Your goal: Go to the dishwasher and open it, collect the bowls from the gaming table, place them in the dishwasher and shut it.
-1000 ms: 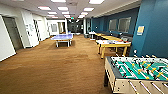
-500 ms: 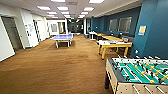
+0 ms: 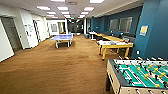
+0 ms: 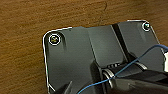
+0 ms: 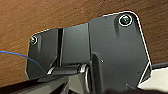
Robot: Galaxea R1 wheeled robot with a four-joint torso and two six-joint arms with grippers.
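Note:
The gaming table [image 3: 115, 44], white-topped with yellow legs, stands at mid right in the head view, against the blue wall, with small colourful things on it. The bowls are too small to tell apart there. The dishwasher is out of view. In the left wrist view the robot's dark plate [image 4: 82, 60] hangs over brown carpet [image 4: 30, 22]. The right wrist view has the same kind of dark plate [image 5: 100, 45] above the carpet [image 5: 37, 15].
A table-football table [image 3: 140, 75] with a green field stands close at the lower right. A blue table-tennis table [image 3: 62, 38] is further off at the centre. More yellow tables [image 3: 110, 37] line the blue wall [image 3: 155, 32]. Brown carpet [image 3: 50, 70] stretches ahead and left.
The whole head picture has shifted only slightly, so the camera has moved a little. Nothing in the room has moved.

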